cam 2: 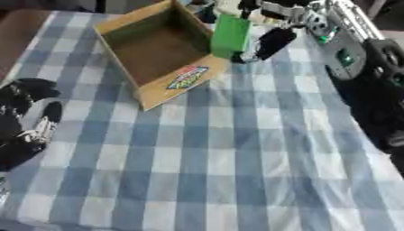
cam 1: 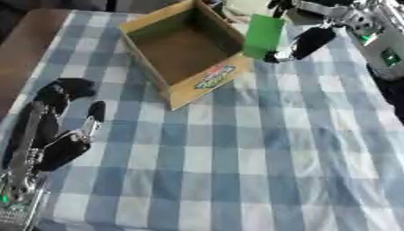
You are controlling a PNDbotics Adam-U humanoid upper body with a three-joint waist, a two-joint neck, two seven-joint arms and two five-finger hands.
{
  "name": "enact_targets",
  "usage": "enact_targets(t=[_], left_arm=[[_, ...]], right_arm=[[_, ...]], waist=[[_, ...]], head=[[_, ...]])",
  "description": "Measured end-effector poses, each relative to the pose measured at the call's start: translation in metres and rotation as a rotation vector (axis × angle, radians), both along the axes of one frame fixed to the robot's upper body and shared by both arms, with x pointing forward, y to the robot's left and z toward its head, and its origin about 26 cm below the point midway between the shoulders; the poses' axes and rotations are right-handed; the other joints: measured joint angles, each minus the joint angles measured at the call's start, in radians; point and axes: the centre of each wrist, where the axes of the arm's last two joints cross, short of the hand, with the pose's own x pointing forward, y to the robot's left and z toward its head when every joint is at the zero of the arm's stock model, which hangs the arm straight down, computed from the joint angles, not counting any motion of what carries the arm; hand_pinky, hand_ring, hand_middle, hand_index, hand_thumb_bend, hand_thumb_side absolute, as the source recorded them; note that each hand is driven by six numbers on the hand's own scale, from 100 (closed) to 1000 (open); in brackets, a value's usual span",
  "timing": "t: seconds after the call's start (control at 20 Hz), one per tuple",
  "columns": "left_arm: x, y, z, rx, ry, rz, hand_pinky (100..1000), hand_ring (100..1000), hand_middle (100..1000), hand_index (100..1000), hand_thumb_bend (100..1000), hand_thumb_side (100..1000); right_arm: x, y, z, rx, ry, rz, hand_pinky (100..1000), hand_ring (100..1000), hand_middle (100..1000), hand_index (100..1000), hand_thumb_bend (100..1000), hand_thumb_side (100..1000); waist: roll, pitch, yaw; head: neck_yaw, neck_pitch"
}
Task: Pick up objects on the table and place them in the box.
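Overhead, left eye view: a blue-and-white checked tablecloth (cam 1: 260,149) covers the table. An open cardboard box (cam 1: 183,49) sits near the far edge, turned askew, with a colourful label (cam 1: 214,76) on its near outer wall. Inside shows only bare brown floor. Just beside the box's right wall a green block stands upright, above the cloth. The right hand (cam 1: 304,43) comes in from the far right corner, its dark fingers (cam 1: 312,39) curled down against the green object's right side, gripping it. The silver and black right arm (cam 1: 363,27) shows a small green light. At the near left edge the left hand (cam 1: 59,122) hovers above the cloth, fingers relaxed and spread, holding nothing. Its forearm (cam 1: 20,180) runs down to the near left corner; this view shows only part of it.

Right eye view: same layout, shifted left. The left hand is cut by the picture's left side and only part of it shows. More of the right arm shows here, including a dark round joint (cam 2: 387,56) past the table's right edge. The green object touches or nearly touches the box's right corner; I cannot tell which.
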Motion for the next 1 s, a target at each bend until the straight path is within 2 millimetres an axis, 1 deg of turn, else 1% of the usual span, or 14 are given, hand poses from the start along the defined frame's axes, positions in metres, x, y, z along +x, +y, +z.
enact_targets(t=[0.25, 0.45, 0.5, 0.55, 0.6, 0.65, 0.8, 1.0], left_arm=[[0.000, -0.006, -0.001, 0.010, 0.010, -0.044, 849, 708, 686, 720, 288, 366], [0.001, -0.013, -0.001, 0.018, 0.018, -0.089, 850, 708, 687, 720, 287, 376], [0.000, -0.015, -0.001, 0.018, 0.019, -0.101, 850, 708, 687, 720, 286, 377], [0.001, -0.017, -0.001, 0.018, 0.019, -0.114, 850, 708, 687, 720, 294, 368], [0.001, -0.019, -0.001, 0.018, 0.021, -0.125, 850, 708, 687, 720, 284, 380], [0.001, -0.021, -0.002, 0.020, 0.024, -0.133, 851, 708, 688, 721, 284, 381], [0.001, -0.025, -0.002, 0.018, 0.027, -0.156, 851, 708, 688, 721, 285, 377], [0.001, -0.028, -0.003, 0.025, 0.035, -0.174, 852, 709, 688, 721, 280, 389]], right_arm=[[0.009, 0.000, 0.007, 0.012, -0.034, -0.017, 953, 906, 891, 536, 509, 418], [0.018, 0.000, 0.003, 0.030, -0.052, -0.043, 956, 902, 885, 545, 484, 433], [0.021, -0.001, 0.000, 0.036, -0.053, -0.055, 953, 899, 881, 544, 479, 430], [0.024, -0.003, -0.003, 0.045, -0.052, -0.071, 953, 898, 881, 545, 459, 398], [0.027, -0.004, -0.008, 0.054, -0.050, -0.088, 953, 898, 880, 546, 476, 428], [0.030, -0.006, -0.012, 0.062, -0.051, -0.108, 952, 895, 878, 550, 470, 433], [0.037, -0.013, -0.024, 0.083, -0.058, -0.168, 954, 890, 875, 552, 451, 420], [0.044, -0.020, -0.039, 0.109, -0.075, -0.236, 960, 889, 874, 558, 464, 419]], waist=[[-0.012, 0.006, 0.056], [-0.023, 0.009, 0.095], [-0.023, 0.011, 0.106], [-0.023, 0.012, 0.116], [-0.024, 0.014, 0.124], [-0.024, 0.015, 0.132], [-0.025, 0.018, 0.155], [-0.024, 0.020, 0.178]], head=[[-0.039, -0.013], [-0.065, -0.019], [-0.070, -0.021], [-0.075, -0.022], [-0.080, -0.022], [-0.085, -0.022], [-0.093, -0.022], [-0.103, -0.022]])
